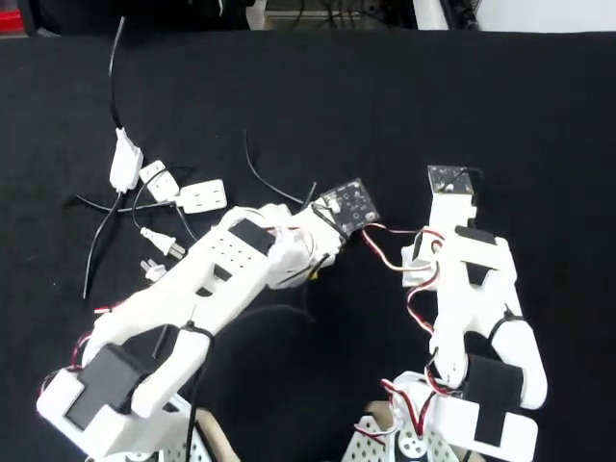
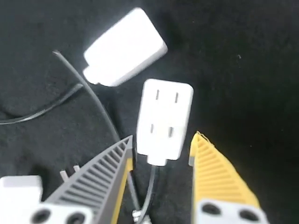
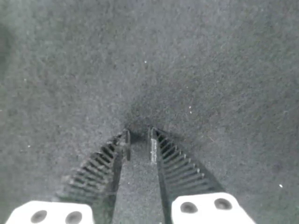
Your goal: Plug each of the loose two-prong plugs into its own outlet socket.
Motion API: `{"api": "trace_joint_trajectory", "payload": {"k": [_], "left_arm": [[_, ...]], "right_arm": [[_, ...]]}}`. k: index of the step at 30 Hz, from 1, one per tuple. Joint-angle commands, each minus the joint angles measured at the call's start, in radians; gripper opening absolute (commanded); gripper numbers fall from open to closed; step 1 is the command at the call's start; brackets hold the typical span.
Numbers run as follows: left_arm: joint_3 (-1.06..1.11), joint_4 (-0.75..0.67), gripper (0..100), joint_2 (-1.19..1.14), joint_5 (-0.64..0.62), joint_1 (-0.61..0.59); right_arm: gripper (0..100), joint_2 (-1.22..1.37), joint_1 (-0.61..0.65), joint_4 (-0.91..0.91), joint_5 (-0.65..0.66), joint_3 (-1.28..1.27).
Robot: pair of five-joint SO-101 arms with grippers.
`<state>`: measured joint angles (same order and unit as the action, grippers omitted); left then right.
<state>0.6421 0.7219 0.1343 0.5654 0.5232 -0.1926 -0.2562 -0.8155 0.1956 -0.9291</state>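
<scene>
My left gripper [image 2: 162, 138] is open, one grey and one yellow finger on either side of the cable end of a white outlet socket [image 2: 163, 122] with two pairs of slots. The same outlet [image 1: 202, 195] lies on the black cloth under the left arm's hand. Beyond it lies a white block [image 2: 124, 46]. A loose two-prong plug [image 1: 162, 243] and a second one [image 1: 152, 269] lie beside the left arm; one plug's prongs [image 2: 68, 173] appear by the grey finger. My right gripper [image 1: 450, 180] rests on bare cloth, its fingers almost together with nothing between them [image 3: 138, 140].
A white adapter [image 1: 125, 161] with a black cable and a small white block [image 1: 157, 180] lie at the left. Thin black wires [image 1: 260, 178] curl around the outlet. The table's far edge [image 1: 385, 31] runs along the back.
</scene>
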Motion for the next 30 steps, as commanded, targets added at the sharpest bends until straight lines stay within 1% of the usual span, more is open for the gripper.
{"api": "trace_joint_trajectory", "payload": {"k": [1, 6, 8, 10, 14, 18, 21, 26, 30], "left_arm": [[-0.050, -0.002, 21, -0.023, 0.031, 0.036], [-0.170, 0.008, 21, -0.178, 0.032, -0.019], [-0.214, 0.009, 21, -0.256, 0.032, -0.022], [-0.254, 0.044, 20, -0.315, 0.032, -0.012], [-0.289, 0.107, 20, -0.334, 0.032, 0.018], [-0.268, 0.114, 20, -0.333, 0.032, 0.016], [-0.265, 0.149, 20, -0.295, 0.028, 0.010], [-0.182, 0.215, 5, -0.118, 0.026, 0.021], [-0.025, 0.219, 4, 0.048, 0.026, 0.038]], "right_arm": [[8.4, -0.008, 0.014, -0.008, 0.000, 0.024], [8.4, -0.008, 0.014, -0.008, 0.000, 0.024], [8.4, -0.008, 0.014, -0.008, 0.000, 0.024], [8.4, -0.008, 0.014, -0.008, 0.000, 0.024], [8.4, -0.008, 0.014, -0.008, 0.000, 0.024], [8.4, -0.007, 0.014, -0.006, 0.000, 0.024], [8.4, -0.007, 0.014, -0.005, 0.000, 0.024], [8.3, -0.004, 0.012, -0.005, 0.000, 0.024], [8.3, -0.005, 0.011, -0.005, 0.000, 0.024]]}}
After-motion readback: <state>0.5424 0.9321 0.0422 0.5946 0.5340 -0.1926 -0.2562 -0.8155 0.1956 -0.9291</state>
